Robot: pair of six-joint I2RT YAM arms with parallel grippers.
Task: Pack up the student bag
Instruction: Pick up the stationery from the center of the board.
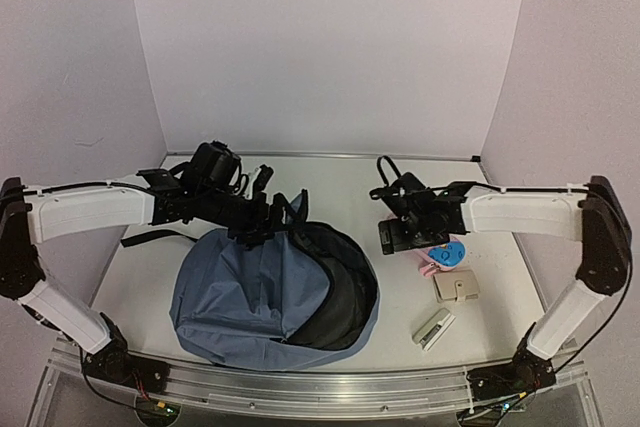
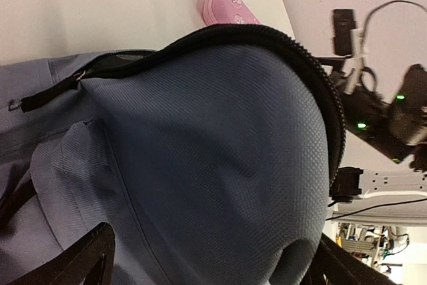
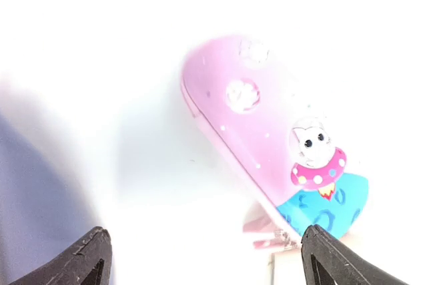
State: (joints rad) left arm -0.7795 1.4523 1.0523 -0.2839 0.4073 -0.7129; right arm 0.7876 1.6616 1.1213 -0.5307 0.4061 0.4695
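The student bag (image 1: 255, 292) looks soft and floppy; I would grip its zipper rim (image 2: 323, 81). The left tool (image 2: 212, 248) and right tool (image 3: 203, 248) stand wide, empty.

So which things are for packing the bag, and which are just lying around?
For the job:
- blue backpack, unzipped
- pink pencil case, right under the open right claw

Just lying about (maybe to be packed later):
- beige wallet
- small white and grey thing, too small to name
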